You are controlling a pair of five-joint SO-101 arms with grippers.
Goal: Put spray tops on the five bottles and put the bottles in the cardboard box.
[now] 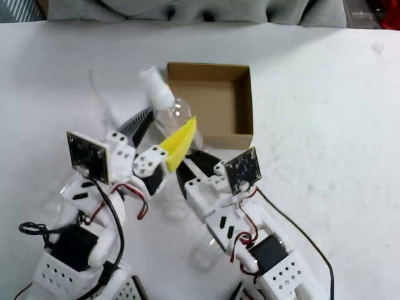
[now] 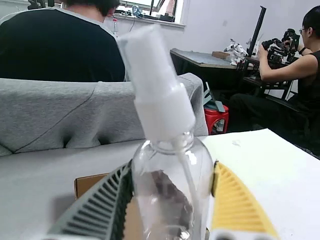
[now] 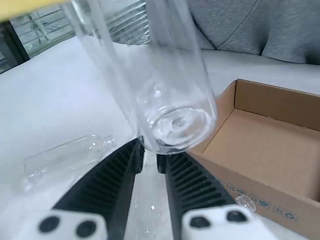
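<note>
Cardboard box lies open-topped on the white table, and every place here is told from it. At the box's corner nearest the left arm, the left gripper holds a clear bottle off the table, its grey ribbed finger on one side of the body and its yellow finger on the other, both pressed against the plastic. A white spray top sits on the bottle's neck, and a thin tube runs down from it inside the bottle. In the high view the bottle is tilted, with the spray top leaning away from the box and the base toward the box's near wall. The right gripper lies low just outside that same near corner, its tips right under the bottle's round base; its two black jaws are drawn almost together, with only a thin slit between them and nothing in it. Whether the tips touch the base cannot be told. Farther from the box on the left arm's side, a second clear bottle lies on its side on the table, its neck bare.
</note>
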